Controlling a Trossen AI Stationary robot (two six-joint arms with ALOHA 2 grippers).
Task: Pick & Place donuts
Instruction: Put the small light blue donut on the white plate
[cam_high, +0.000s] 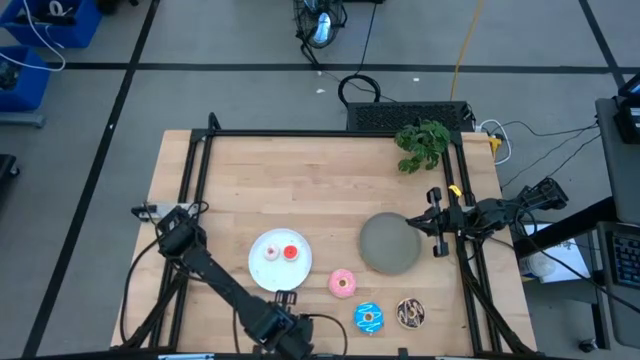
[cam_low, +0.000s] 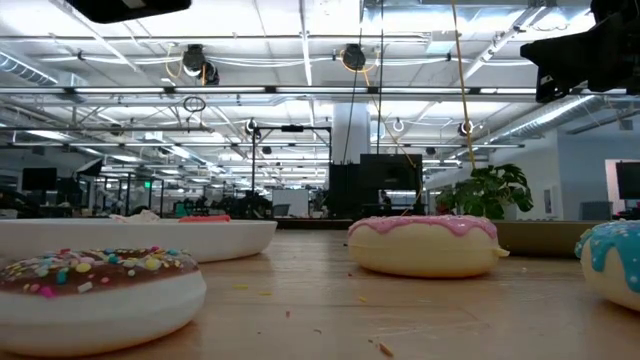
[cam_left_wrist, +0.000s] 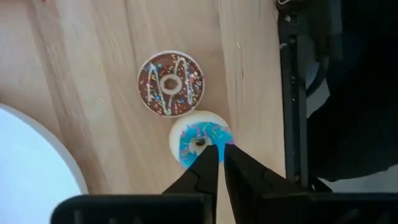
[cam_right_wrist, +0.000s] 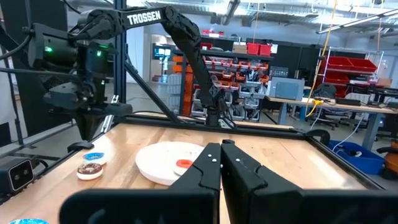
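Two tiny donuts lie flat on the wood near the table's front edge: a blue one (cam_left_wrist: 200, 138) and a brown drizzled one (cam_left_wrist: 171, 84). My left gripper (cam_left_wrist: 219, 149) points straight down over the blue one with its fingers shut. The right wrist view shows the left gripper (cam_right_wrist: 93, 138) a little above the blue one (cam_right_wrist: 94, 156). A tiny red-orange donut (cam_high: 291, 252) lies on the white plate (cam_high: 262, 272). The pink (cam_high: 343, 283), white-drizzled blue and dark brown (cam_high: 410, 313) donuts lie on the table at the front right. My right gripper (cam_right_wrist: 221, 144) waits shut at the table's right side.
A grey plate (cam_high: 390, 243) sits right of the white plate, close to the right gripper. A green plant (cam_high: 422, 145) stands at the far right corner. A black frame rail (cam_left_wrist: 292, 93) runs along the table edge beside the tiny donuts. A small pale piece (cam_high: 271, 252) also lies on the white plate.
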